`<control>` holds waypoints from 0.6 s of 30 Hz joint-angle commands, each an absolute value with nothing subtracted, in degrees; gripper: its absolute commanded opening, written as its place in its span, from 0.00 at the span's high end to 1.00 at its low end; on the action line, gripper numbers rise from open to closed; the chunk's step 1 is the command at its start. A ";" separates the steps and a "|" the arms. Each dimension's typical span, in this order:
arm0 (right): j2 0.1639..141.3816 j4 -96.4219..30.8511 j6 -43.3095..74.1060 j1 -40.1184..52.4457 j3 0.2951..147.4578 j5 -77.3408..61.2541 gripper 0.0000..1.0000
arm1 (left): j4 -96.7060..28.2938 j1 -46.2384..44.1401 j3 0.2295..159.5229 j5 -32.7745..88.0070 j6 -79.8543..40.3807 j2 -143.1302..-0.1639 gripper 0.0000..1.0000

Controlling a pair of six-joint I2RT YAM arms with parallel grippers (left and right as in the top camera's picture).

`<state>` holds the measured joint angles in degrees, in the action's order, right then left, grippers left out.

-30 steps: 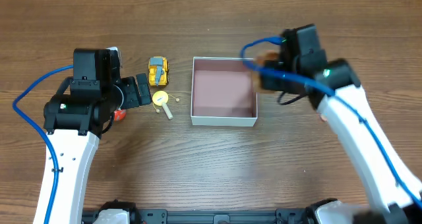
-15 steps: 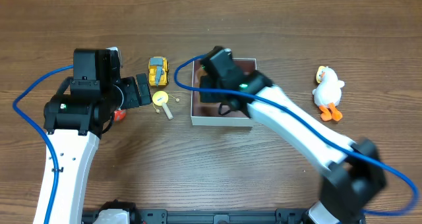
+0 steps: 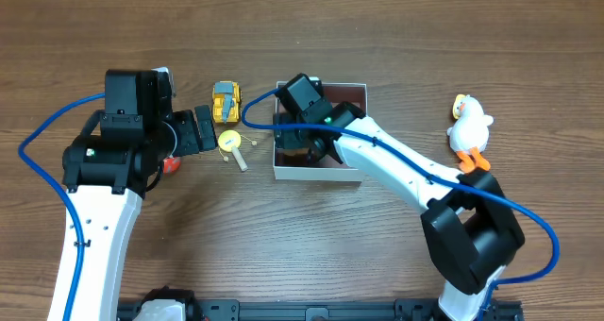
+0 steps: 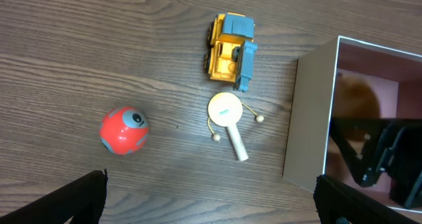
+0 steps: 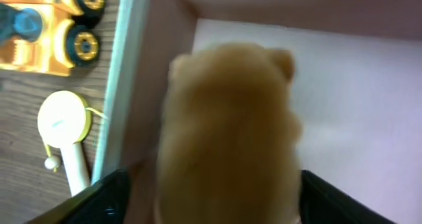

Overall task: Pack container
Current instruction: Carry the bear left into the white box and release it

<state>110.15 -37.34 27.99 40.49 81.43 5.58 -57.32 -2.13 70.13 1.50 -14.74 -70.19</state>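
Note:
The container [image 3: 321, 175] is a shallow white box with a pink inside [image 5: 356, 85], standing mid-table. My right gripper [image 3: 307, 137] reaches down into its left half. A tan plush toy [image 5: 227, 132] lies on the pink floor between the right fingers [image 5: 105, 197], which stand wide apart, open, with a gap at the left. The left wrist view also shows that plush [image 4: 356, 102] past the box wall [image 4: 310, 118]. My left gripper [image 3: 203, 129] hovers open over bare wood left of the box, nothing between its fingertips [image 4: 86, 197].
Left of the box lie a yellow toy truck [image 3: 226, 102], a yellow drum rattle [image 3: 232, 143] and a red ball [image 4: 124, 130]. A white plush duck [image 3: 469, 130] lies far right. The right arm stretches diagonally across the table's right half.
The right arm swung from the box's right side into its left half carrying the plush, then its jaws opened off it. The duck came into view. The left arm stayed still.

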 commanded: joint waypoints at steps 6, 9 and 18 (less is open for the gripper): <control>94.54 -43.31 22.46 40.03 89.01 15.92 0.01 | -57.17 -1.89 71.46 1.30 -13.69 -70.43 0.00; 88.49 -46.85 22.50 38.09 89.01 22.50 0.00 | -57.17 -1.87 71.46 1.30 -13.69 -70.43 0.00; 84.16 -60.03 22.48 13.28 87.59 20.40 0.00 | -57.17 -1.89 71.46 1.30 -13.69 -70.43 0.00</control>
<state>81.80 -58.48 22.74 21.91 88.53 21.45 -57.30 -2.13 70.13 1.50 -14.74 -70.19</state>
